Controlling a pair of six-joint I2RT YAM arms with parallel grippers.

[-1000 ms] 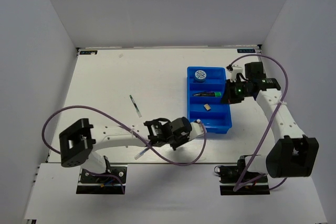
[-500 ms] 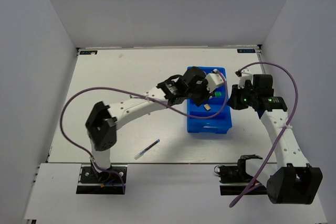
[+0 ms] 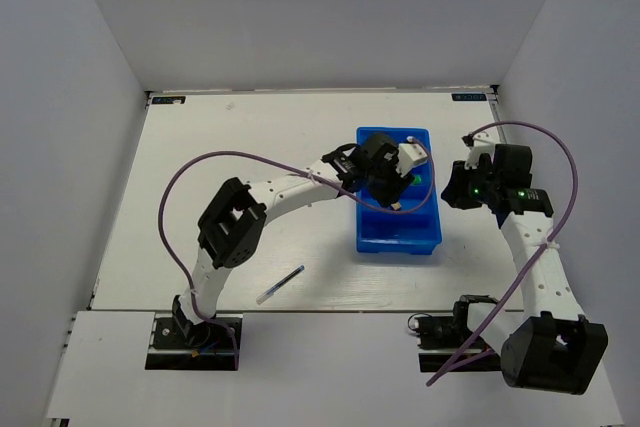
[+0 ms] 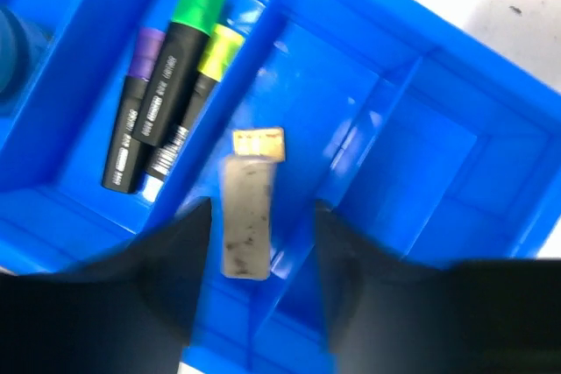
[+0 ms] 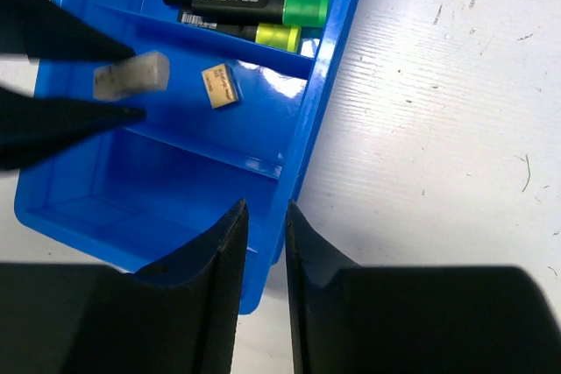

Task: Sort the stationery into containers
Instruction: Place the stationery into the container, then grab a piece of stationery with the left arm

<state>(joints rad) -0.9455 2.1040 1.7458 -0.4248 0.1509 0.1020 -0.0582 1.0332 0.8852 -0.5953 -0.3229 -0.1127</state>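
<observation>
The blue tray [image 3: 400, 237] stands right of centre. My left gripper [image 3: 392, 199] hovers over its middle compartment, open. In the left wrist view the gripper [image 4: 261, 260] has a grey eraser [image 4: 245, 229] between its spread fingers, touching neither pad. A tan eraser [image 4: 259, 144] lies just beyond it. Highlighters with purple, green and yellow ends [image 4: 166, 120] fill the neighbouring compartment. My right gripper [image 3: 452, 192] is slightly open above the table, just right of the tray. The right wrist view also shows the grey eraser [image 5: 131, 74] and the tan eraser [image 5: 219, 86].
A thin dark-blue and white pen [image 3: 281, 285] lies on the white table near the front edge, left of the tray. The tray's nearest compartment holds nothing. Grey walls close the table at the back and sides.
My left arm swung from the table's front up over the tray, and the grey eraser is now in the middle compartment. My right gripper shifted slightly to the right.
</observation>
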